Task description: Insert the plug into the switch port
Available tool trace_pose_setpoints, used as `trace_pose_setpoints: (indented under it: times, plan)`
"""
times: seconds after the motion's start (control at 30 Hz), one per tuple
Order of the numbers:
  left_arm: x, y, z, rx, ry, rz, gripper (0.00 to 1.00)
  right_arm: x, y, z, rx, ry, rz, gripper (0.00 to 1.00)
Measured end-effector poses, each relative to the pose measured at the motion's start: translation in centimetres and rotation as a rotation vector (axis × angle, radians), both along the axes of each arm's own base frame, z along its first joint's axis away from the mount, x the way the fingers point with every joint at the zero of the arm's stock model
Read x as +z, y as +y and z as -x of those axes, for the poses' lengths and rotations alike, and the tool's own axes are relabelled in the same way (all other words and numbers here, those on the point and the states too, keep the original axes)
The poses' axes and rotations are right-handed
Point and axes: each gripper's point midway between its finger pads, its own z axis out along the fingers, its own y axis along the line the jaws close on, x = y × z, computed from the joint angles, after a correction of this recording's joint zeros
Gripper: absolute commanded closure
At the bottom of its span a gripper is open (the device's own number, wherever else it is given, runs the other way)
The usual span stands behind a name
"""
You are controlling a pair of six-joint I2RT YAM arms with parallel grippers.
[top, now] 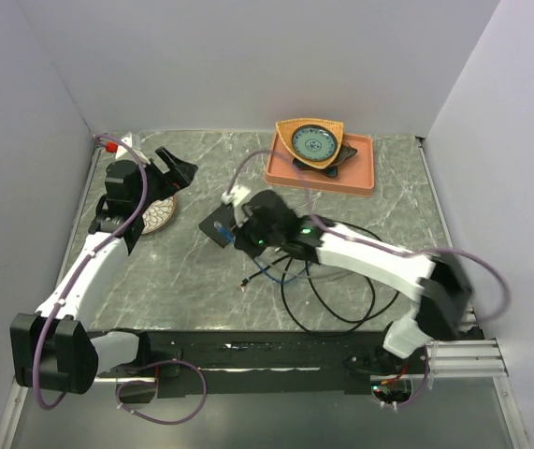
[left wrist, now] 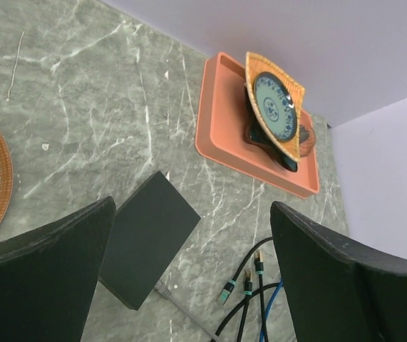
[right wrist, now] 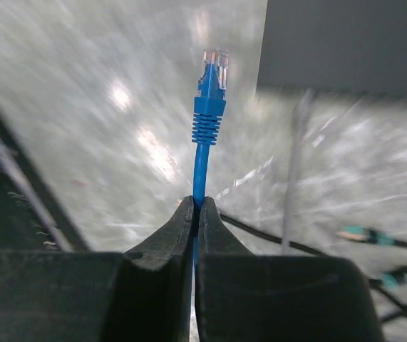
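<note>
The right end effector (right wrist: pixel 197 206) is clamped tight on a blue cable (right wrist: pixel 200 167), pinching it a little way behind the plug (right wrist: pixel 214 69), which sticks out straight ahead of the fingers with its clear tip free. The plug is held in the air, well above the level of the black box (right wrist: pixel 346 43) lying flat on the table (top: pixel 192 271), off one corner and not touching it. The switch port is on a thin edge of that box, but the blurred wrist view does not show the opening. A grey cable (right wrist: pixel 296 157) runs up to the box's near edge. The left end effector (left wrist: pixel 192 214) is held above the table with its fingers spread wide, holding nothing, near a patterned plate (top: pixel 159 214). An orange tray (top: pixel 358 178) stands at the far side
</note>
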Motion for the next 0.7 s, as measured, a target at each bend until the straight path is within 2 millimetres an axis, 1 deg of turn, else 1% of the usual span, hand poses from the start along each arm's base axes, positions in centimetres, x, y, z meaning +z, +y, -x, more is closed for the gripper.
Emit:
trace_pose_setpoints:
  times: [0.03, 0.07, 0.1, 0.17, 0.2, 0.23, 0.3, 0.33, 0.37, 0.5, 0.53, 0.63, 0.7]
  plan:
    - [-0.3, 0.0, -0.1, 0.0, 0.008, -0.001, 0.04, 3.1, -0.3, 0.2, 0.001, -0.047, -0.059, 1.0]
    - [-0.5, 0.0, -0.2, -0.001, 0.015, -0.001, 0.04, 5.3, -0.7, 0.2, 0.0, -0.081, -0.1, 1.0]
    - [-0.8, 0.0, -0.3, -0.002, 0.021, -0.001, 0.04, 7.9, -1.3, 0.5, 0.001, -0.12, -0.15, 1.0]
    - [-1.3, -0.1, -0.4, -0.007, 0.035, -0.001, 0.04, 13.0, -2.9, 1.1, -0.003, -0.201, -0.256, 1.0]
    - [-1.5, -0.1, -0.5, -0.008, 0.04, -0.001, 0.04, 15.3, -3.9, 1.3, -0.009, -0.239, -0.304, 1.0]
    - [-1.6, -0.2, -0.5, -0.012, 0.042, -0.001, 0.04, 16.9, -4.9, 1.4, -0.02, -0.268, -0.339, 1.0]
    - [-1.8, -0.3, -0.5, -0.021, 0.048, 0.001, 0.04, 20.8, -7.6, 1.9, -0.051, -0.348, -0.426, 1.0]
    - [-1.8, -0.4, -0.5, -0.024, 0.05, 0.002, 0.04, 22.3, -9.0, 2.2, -0.069, -0.381, -0.458, 1.0]
    - [-1.9, -0.5, -0.5, -0.029, 0.052, 0.004, 0.04, 23.7, -10.3, 2.5, -0.086, -0.414, -0.489, 1.0]
    - [-1.7, -0.8, -0.5, -0.047, 0.046, 0.013, 0.04, 27.1, -14.6, 4.1, -0.135, -0.516, -0.577, 1.0]
    - [-1.6, -0.9, -0.5, -0.05, 0.043, 0.015, 0.04, 27.5, -15.3, 4.5, -0.143, -0.531, -0.59, 1.0]
    - [-1.6, -1.2, -0.6, -0.063, 0.038, 0.023, 0.04, 29.2, -17.5, 6.3, -0.15, -0.593, -0.644, 1.0]
    - [-2.0, -1.4, -0.7, -0.076, 0.05, 0.029, 0.04, 30.2, -18.7, 7.4, -0.151, -0.633, -0.672, 1.0]
